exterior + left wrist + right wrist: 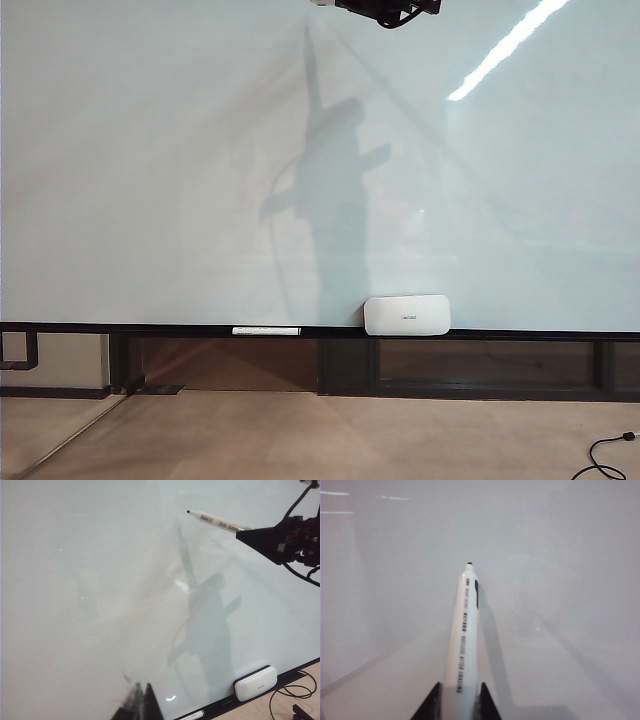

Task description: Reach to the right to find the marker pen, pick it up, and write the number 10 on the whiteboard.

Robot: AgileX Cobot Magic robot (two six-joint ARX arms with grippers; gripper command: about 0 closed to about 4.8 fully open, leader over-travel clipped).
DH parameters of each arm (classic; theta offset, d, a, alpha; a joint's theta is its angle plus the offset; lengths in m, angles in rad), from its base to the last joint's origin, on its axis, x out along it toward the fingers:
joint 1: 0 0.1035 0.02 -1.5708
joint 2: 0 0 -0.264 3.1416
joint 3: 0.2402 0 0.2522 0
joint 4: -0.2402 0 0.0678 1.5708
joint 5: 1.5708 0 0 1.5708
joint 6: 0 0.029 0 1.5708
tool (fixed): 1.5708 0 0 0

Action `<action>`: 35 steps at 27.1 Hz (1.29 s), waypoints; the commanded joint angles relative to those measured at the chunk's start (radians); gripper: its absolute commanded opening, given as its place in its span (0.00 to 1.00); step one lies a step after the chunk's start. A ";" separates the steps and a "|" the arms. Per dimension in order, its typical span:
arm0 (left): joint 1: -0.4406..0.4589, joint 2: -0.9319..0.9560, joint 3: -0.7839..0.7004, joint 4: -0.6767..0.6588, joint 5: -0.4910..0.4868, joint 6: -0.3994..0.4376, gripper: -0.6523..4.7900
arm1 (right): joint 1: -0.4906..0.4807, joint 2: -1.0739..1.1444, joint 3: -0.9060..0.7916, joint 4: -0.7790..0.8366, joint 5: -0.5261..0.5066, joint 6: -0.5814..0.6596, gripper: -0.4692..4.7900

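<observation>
- Left tool (141,705): you see only its two dark fingertips at the 6 o'clock edge of the left wrist view, close together with nothing visible between them; whether they are fully clenched you cannot tell. It hangs in front of the large glossy pale bluish-white whiteboard (150,150), well apart from the pen.
- The whiteboard fills about the upper two thirds of the exterior view, with a thin black rail (150,329) along its 6 o'clock edge. No stroke of the number 10 shows on it. Expect a hard, slick face: the tip will skate easily, so light, steady pressure should do.
- On the rail lies a second slim white marker (266,331), flat, at about 7 o'clock, untouched.
- Just beside it toward 5 o'clock sits a white rounded-rectangle eraser (407,315), resting on the rail against the board.
- The slim white plastic marker pen with a black tip (216,521) is held at 1 o'clock in the left wrist view, tip pointing toward 10 o'clock and, judging by its shadow, apparently still off the board.
- Right tool (460,700): its black fingers grip the rear of the barrel. The pen looks light, stiff and smooth, so it could twist or slide when pressed; a hold nearer the tip would likely be steadier.
</observation>
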 commanded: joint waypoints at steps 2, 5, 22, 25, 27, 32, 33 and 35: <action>-0.002 -0.003 0.002 0.027 0.039 -0.004 0.11 | 0.005 0.016 0.063 -0.006 0.001 0.004 0.08; -0.001 -0.002 0.002 0.031 0.034 -0.007 0.11 | 0.006 0.034 0.099 -0.021 0.001 0.004 0.08; -0.001 -0.001 0.002 0.053 0.013 0.000 0.11 | 0.005 0.058 0.112 0.007 0.016 -0.004 0.08; -0.001 -0.001 0.002 0.058 -0.010 0.001 0.11 | 0.005 0.064 0.113 0.011 0.016 -0.004 0.08; -0.001 -0.001 0.002 0.060 -0.014 0.002 0.11 | 0.005 0.071 0.117 0.016 0.016 -0.003 0.08; -0.001 0.000 0.002 0.061 -0.003 0.005 0.11 | 0.005 0.095 0.146 0.013 0.016 -0.003 0.08; -0.001 0.000 0.002 0.060 -0.002 0.004 0.11 | 0.005 0.103 0.159 0.013 0.016 -0.003 0.08; -0.001 0.003 0.002 0.058 0.004 0.004 0.11 | 0.005 0.113 0.180 0.001 0.017 -0.003 0.08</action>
